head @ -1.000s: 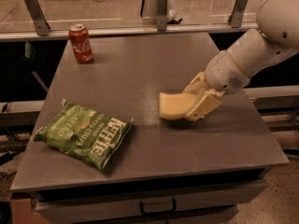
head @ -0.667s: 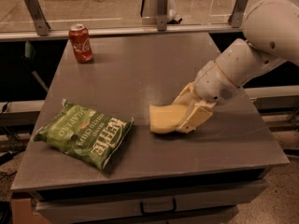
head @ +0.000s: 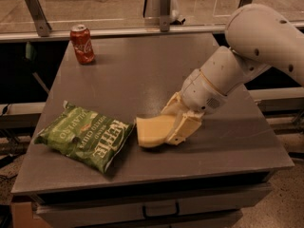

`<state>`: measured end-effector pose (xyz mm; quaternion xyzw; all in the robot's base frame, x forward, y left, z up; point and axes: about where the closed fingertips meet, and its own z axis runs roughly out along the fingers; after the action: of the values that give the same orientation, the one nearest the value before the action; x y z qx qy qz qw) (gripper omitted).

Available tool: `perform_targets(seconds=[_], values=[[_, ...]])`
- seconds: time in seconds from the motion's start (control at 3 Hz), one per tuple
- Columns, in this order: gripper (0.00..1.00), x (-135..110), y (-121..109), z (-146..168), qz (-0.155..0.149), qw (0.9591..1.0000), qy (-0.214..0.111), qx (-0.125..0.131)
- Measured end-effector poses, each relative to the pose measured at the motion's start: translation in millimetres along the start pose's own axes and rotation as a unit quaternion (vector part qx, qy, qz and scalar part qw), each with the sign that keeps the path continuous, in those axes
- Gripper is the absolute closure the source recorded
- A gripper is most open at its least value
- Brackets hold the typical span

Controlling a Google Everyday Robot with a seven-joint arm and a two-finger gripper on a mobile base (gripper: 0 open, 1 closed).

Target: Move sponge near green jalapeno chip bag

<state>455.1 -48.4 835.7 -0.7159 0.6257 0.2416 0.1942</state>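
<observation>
The pale yellow sponge (head: 151,131) is in my gripper (head: 172,126), low over the grey table (head: 142,70), just right of the chip bag. The gripper's cream fingers (head: 183,129) are opening around the sponge's right part. The green jalapeno chip bag (head: 85,135) with white KETTLE lettering lies flat at the table's front left. The sponge's left edge touches the bag's right corner. My white arm (head: 247,51) reaches in from the upper right.
A red soda can (head: 82,43) stands upright at the table's back left corner. A metal rail (head: 118,32) runs behind the table. The table's front edge (head: 152,175) lies close below the bag and sponge.
My gripper has carried the sponge leftward and toward the front, from the table's middle right to just beside the chip bag. The bag and can have not moved.
</observation>
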Motion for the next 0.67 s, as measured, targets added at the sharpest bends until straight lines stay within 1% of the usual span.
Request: perform_targets(seconds=[0.33, 0.67], values=[[0.36, -14.4, 0.4, 8.8, -0.009, 0.9999, -0.001, -0.008], [0.13, -19.8, 1.1, 13.0, -0.005, 0.9999, -0.003, -0.012]])
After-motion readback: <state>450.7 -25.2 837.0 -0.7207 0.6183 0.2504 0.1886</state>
